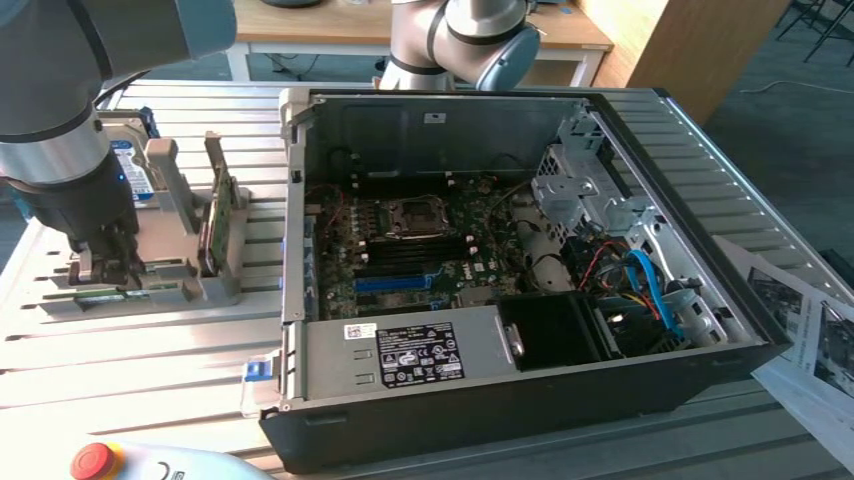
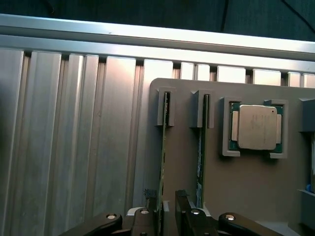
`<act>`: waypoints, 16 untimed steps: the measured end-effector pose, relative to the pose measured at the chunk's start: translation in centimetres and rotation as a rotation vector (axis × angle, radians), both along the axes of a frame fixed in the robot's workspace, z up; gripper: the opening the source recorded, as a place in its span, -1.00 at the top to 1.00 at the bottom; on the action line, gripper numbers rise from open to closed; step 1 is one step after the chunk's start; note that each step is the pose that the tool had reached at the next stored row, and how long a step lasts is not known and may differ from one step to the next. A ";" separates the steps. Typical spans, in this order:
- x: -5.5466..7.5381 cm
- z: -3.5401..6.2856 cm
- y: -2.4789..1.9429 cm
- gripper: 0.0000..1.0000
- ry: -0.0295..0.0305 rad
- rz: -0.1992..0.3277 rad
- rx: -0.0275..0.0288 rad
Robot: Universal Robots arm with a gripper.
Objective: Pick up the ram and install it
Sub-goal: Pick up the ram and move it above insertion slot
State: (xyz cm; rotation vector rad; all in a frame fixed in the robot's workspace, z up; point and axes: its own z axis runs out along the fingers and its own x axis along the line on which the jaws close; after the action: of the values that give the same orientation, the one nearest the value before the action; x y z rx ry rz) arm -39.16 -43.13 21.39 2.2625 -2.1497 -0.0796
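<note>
Gripper (image 2: 166,201) open astride the ram (image 2: 164,142), on edge in the holder (image 2: 246,187) at the exterior view's left of the case (image 1: 534,410); closing off-centre could cock it in its slots or clip the neighbour stick (image 2: 201,147)

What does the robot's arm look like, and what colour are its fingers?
The arm is a thick, round silver tube with pale blue-grey caps on its joints. Its end turns black where the gripper sits. The fingers are black and blocky, with small shiny silver screws near their base.
</note>
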 end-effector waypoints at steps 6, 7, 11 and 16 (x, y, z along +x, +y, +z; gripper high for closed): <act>0.0 -0.26 0.00 0.43 0.0001 0.000 -0.0001; 0.0 -0.26 0.00 0.43 0.0002 0.000 -0.0002; 0.0 -0.52 0.00 0.43 -0.0002 0.000 0.0001; 0.0 -0.88 0.00 0.43 0.0001 0.000 -0.0001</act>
State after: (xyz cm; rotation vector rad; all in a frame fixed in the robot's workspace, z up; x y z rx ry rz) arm -39.20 -43.13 20.51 2.2624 -2.1496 -0.0796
